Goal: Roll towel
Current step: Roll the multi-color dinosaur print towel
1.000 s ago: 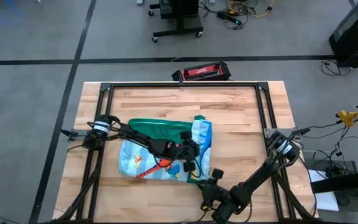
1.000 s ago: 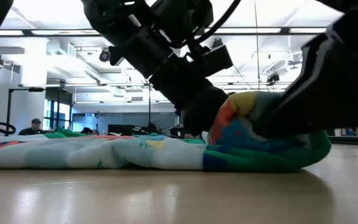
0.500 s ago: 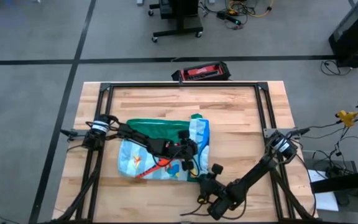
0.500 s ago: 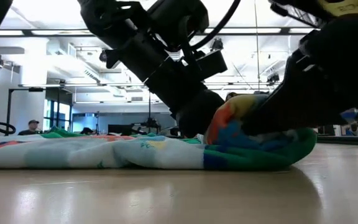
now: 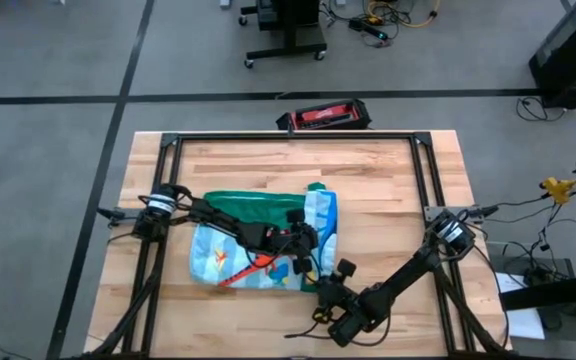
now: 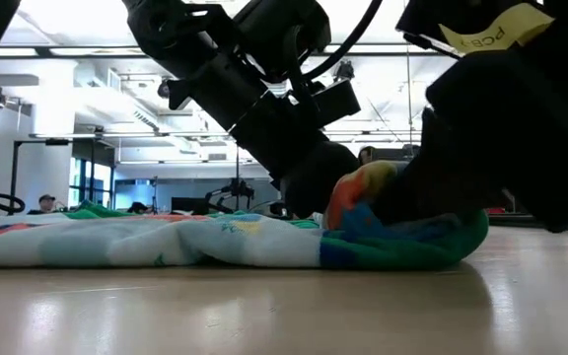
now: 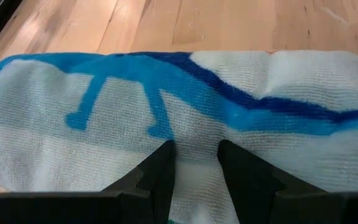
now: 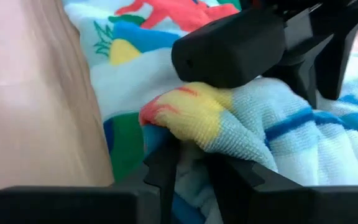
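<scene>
Wooden table (image 5: 388, 180): both end effectors, left (image 7: 194, 163) and right (image 8: 191, 163), pinch the towel (image 5: 258, 235); no legible writing.

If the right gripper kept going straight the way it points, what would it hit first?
The towel: the right gripper already pinches its bunched edge. Just beyond, probably the left gripper pressing there.

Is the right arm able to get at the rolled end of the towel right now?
Probably yes: the right end effector already sits at the towel's bunched edge with cloth between its fingers, and the left end effector beside it leaves that edge free.
</scene>
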You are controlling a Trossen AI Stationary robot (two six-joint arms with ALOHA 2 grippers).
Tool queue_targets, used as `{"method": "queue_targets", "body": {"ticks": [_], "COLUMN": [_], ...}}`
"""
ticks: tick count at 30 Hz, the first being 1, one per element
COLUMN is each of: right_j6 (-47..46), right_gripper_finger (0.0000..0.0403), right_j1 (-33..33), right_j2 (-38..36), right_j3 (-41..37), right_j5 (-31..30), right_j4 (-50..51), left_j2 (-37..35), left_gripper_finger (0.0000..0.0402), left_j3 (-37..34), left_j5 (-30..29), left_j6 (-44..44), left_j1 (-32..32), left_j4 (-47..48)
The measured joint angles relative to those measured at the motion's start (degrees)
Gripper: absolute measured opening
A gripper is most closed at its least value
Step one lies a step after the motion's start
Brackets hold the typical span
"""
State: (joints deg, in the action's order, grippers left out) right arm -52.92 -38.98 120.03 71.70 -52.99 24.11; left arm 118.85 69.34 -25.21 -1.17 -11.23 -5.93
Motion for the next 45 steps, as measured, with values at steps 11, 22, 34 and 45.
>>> {"method": "queue_targets", "body": {"ticks": [11, 22, 34, 45], "right_j6": [-0.27, 0.44, 5.02, 9.53], "right_gripper_finger": [0.0059, 0.0002, 0.0000, 0.0000], "right_j1": [0.00, 0.11, -1.03, -2.13], "right_j2": [0.00, -0.02, -0.26, -0.55], "right_j3": [-0.69, -0.70, 2.06, 4.39], "right_j5": [1.40, 3.72, 5.72, 10.32], "right_j4": [0.05, 0.61, 4.90, 4.85], "left_j2": [0.04, -5.02, -12.18, -7.97], "left_gripper_finger": [0.0119, 0.0119, 0.0119, 0.0119], "left_j3": [-0.02, -0.22, -12.93, -20.15], "left_j5": [0.02, -4.07, -9.69, -6.61], "left_j6": [-0.02, -0.15, -11.85, -16.10], "left_j1": [-0.06, -1.15, -2.64, 2.13], "left_j4": [0.13, 7.92, 7.39, -5.53]}}
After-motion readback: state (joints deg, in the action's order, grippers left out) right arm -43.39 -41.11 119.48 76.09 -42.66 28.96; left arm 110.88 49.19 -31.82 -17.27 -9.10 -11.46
